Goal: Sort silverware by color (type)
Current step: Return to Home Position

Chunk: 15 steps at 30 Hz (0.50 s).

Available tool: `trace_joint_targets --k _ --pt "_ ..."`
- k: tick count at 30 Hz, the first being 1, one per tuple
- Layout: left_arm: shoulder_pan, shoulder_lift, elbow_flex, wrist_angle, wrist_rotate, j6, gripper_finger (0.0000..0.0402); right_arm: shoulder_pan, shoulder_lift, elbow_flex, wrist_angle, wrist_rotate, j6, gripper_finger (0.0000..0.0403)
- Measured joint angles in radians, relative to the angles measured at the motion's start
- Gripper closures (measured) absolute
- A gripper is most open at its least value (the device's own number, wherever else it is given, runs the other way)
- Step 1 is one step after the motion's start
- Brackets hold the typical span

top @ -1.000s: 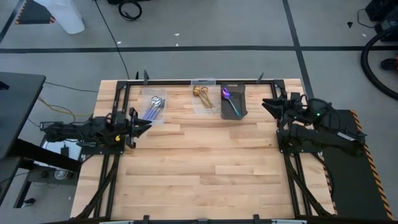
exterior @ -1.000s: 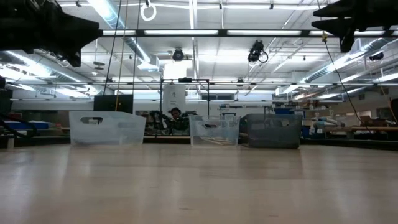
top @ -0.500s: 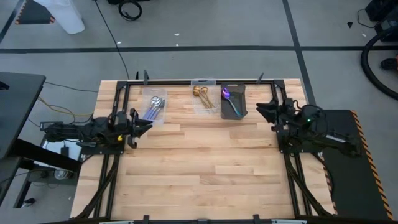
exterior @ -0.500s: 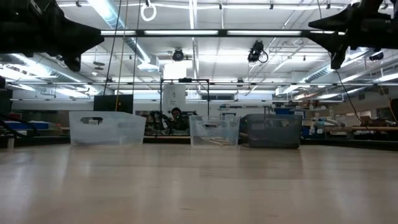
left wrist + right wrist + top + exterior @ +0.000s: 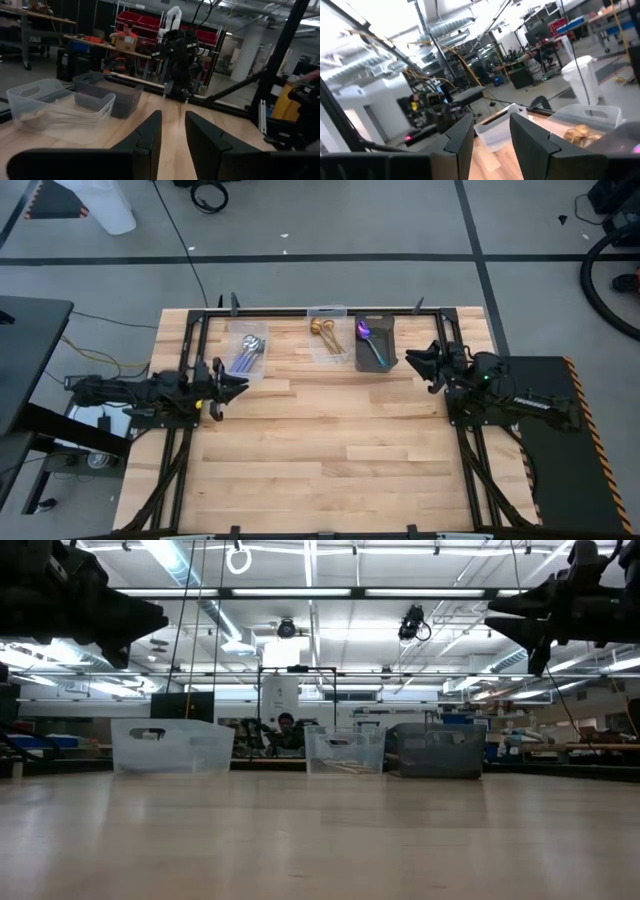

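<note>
The silverware lies in three bins along the table's far edge. Silver spoons (image 5: 250, 350) are in a clear bin (image 5: 238, 338), gold spoons (image 5: 324, 330) in a second clear bin (image 5: 327, 352), and purple-and-teal spoons (image 5: 369, 340) in a dark bin (image 5: 388, 345). My left gripper (image 5: 237, 387) hovers at the table's left edge, open and empty, pointing level toward the right (image 5: 173, 135). My right gripper (image 5: 425, 361) hovers at the right edge near the dark bin, open and empty (image 5: 491, 140), pointing left.
Black frame rails (image 5: 320, 310) run along the table's far edge and sides. Bare wood (image 5: 330, 440) fills the middle and near part of the table. A person (image 5: 286, 726) sits in the room far behind the bins.
My right gripper has sunk lower and drawn a little toward the table's near edge, its fingers tipping slightly upward. Its finger gap looks the same. The bins and spoons have stayed put.
</note>
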State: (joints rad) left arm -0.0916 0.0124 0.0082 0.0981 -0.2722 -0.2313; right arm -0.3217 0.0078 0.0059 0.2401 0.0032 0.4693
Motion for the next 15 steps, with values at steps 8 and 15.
trace_joint_targets --k 8,15 --pt "-0.027 0.0 0.0 -0.026 -0.014 0.033 0.0309 0.022 0.0 0.0 -0.071 0.024 -0.155 0.0265" --pt "-0.027 0.018 0.001 -0.033 -0.013 0.002 0.0308 0.022 0.002 0.0 -0.219 0.029 -0.106 0.0265"
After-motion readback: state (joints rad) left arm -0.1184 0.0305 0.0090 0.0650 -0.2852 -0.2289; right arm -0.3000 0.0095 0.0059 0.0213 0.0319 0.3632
